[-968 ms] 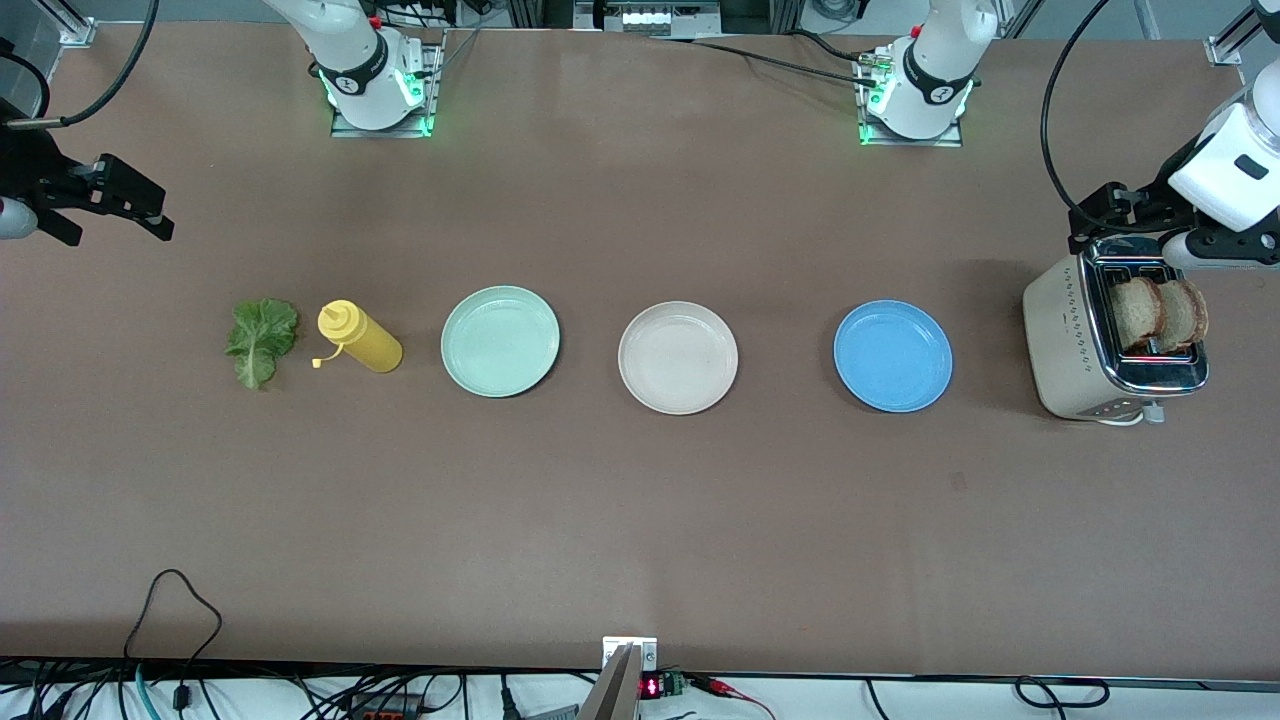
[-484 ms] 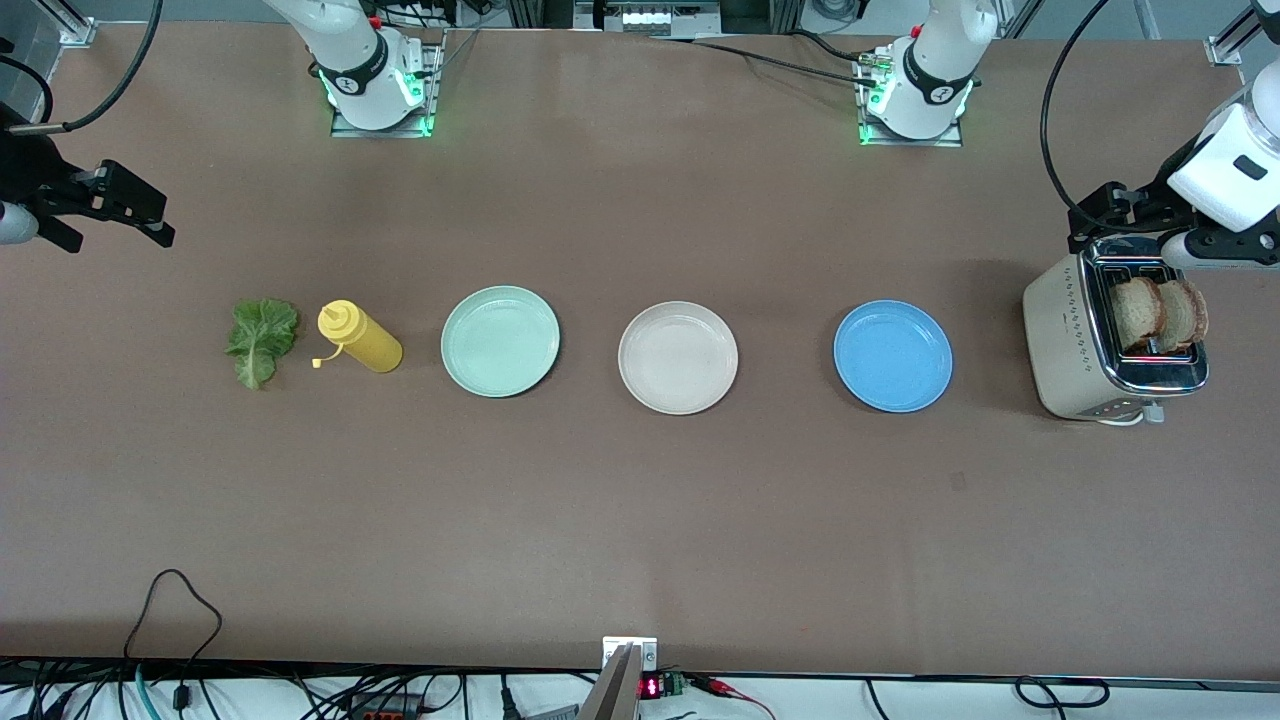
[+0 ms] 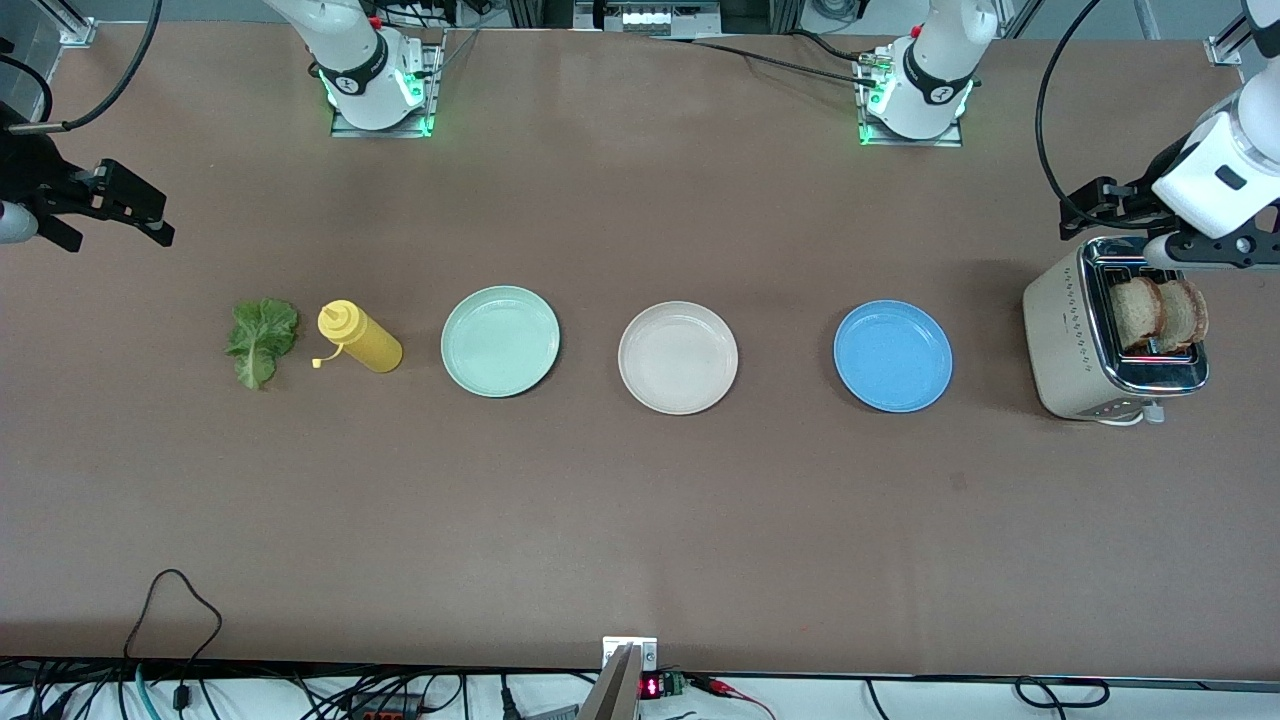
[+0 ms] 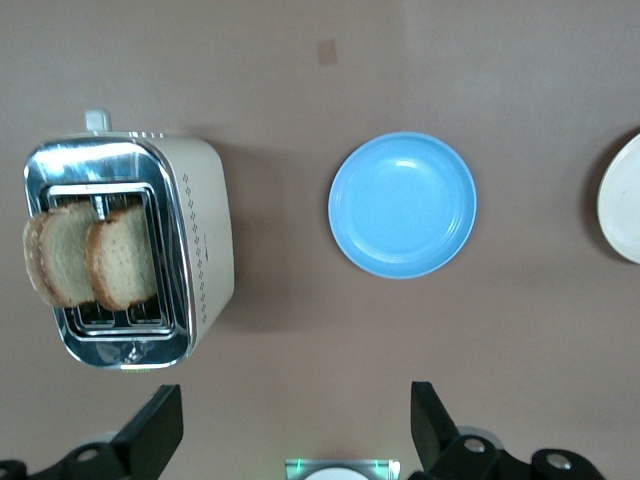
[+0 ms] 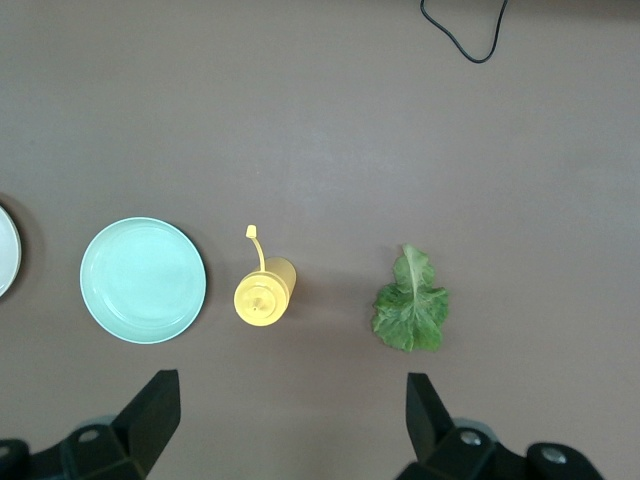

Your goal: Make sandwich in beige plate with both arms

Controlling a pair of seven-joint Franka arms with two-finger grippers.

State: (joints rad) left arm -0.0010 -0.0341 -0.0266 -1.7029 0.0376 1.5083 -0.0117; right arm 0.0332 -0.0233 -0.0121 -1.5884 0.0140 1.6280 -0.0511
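The beige plate [image 3: 678, 358] lies bare in the middle of the table, and its edge shows in the left wrist view [image 4: 622, 200]. Two toasted bread slices [image 3: 1160, 313] stand upright in the toaster slots and also show in the left wrist view [image 4: 90, 255]. The lettuce leaf [image 3: 262, 340] lies flat at the right arm's end and shows in the right wrist view [image 5: 412, 305]. My left gripper [image 3: 1115, 232] is open and empty, high over bare table beside the toaster [image 4: 290, 425]. My right gripper [image 3: 110, 225] [image 5: 290, 420] is open and empty, high over bare table near the lettuce.
A cream and chrome toaster [image 3: 1075, 340] stands at the left arm's end. A blue plate [image 3: 893, 356] lies between it and the beige plate. A mint green plate [image 3: 500, 341] and a tipped yellow squeeze bottle [image 3: 360, 338] lie toward the lettuce. A black cable [image 3: 180, 600] loops near the front edge.
My left gripper has drawn a little away from the toaster top toward the robots' bases. My right gripper has barely shifted. Nothing on the table has moved.
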